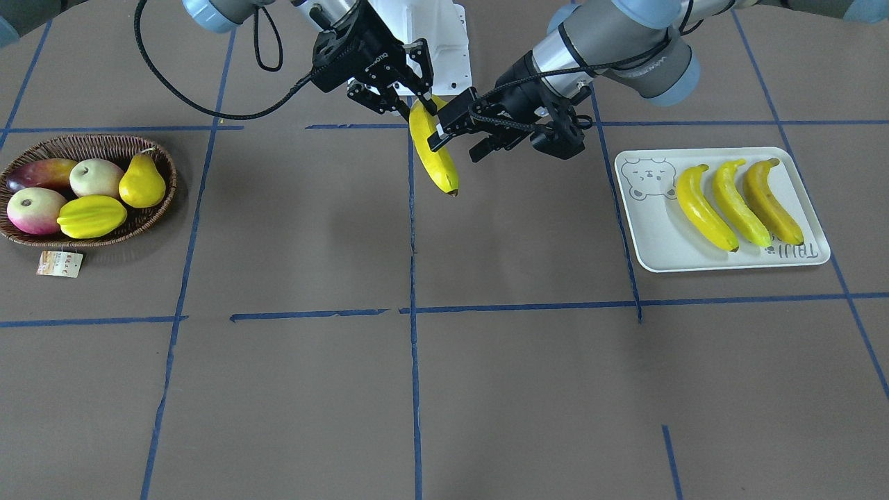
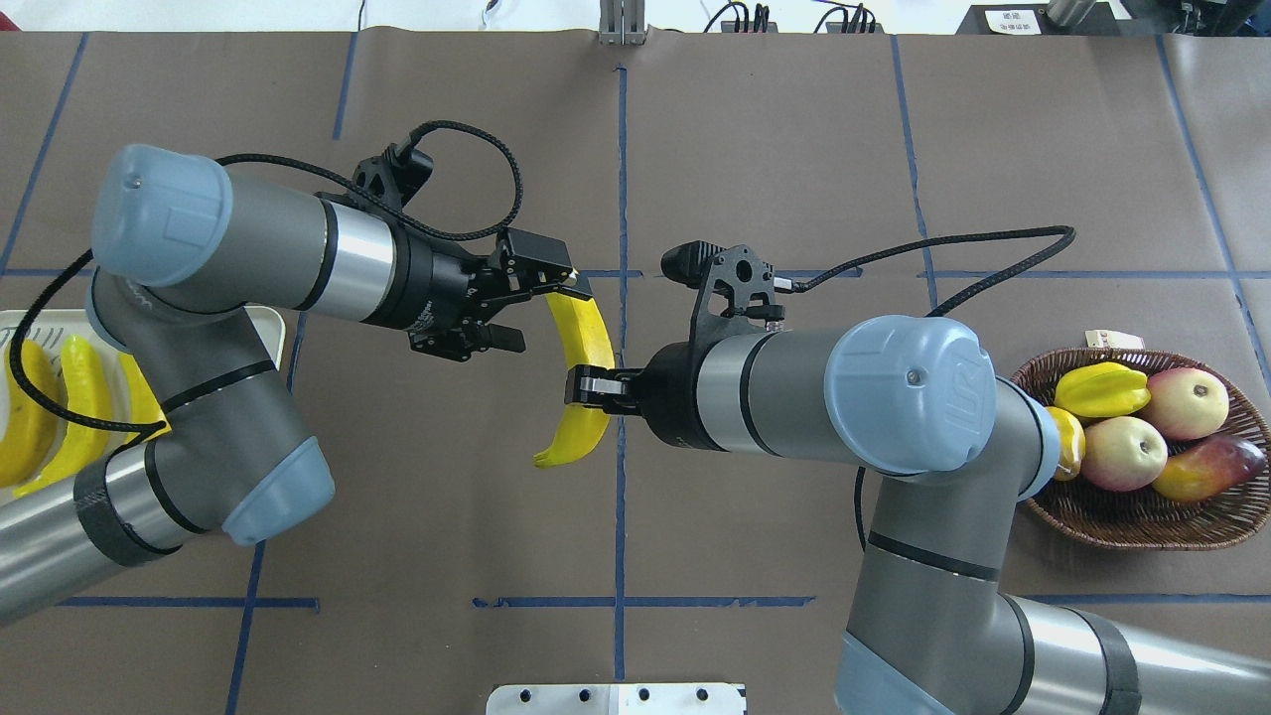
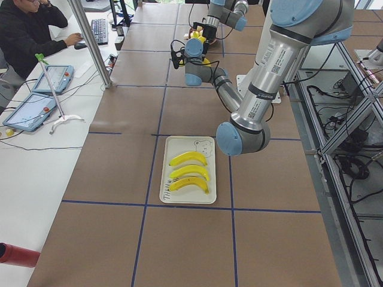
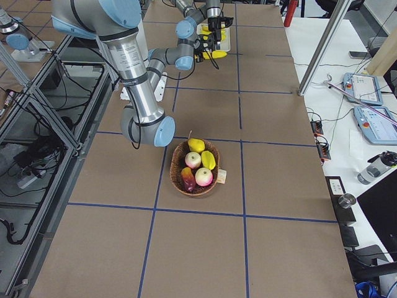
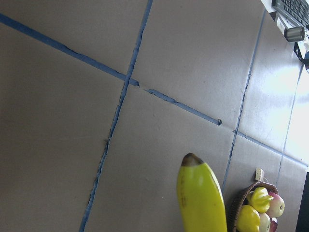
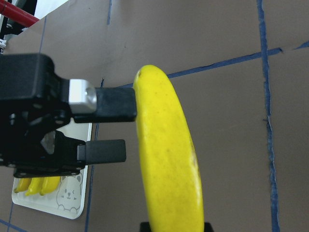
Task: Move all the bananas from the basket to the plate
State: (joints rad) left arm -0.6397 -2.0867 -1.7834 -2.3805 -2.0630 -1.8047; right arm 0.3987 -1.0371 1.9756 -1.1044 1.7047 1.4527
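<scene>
Aloft, right gripper clamps 1 banana; left gripper gapes.

Three long, curved yellow bananas lie side by side on the flat off-white rectangular plate with a bear drawing. A fourth yellow banana hangs above the counter, clamped in the right gripper. The oval dark brown wicker basket sits well apart.
</scene>
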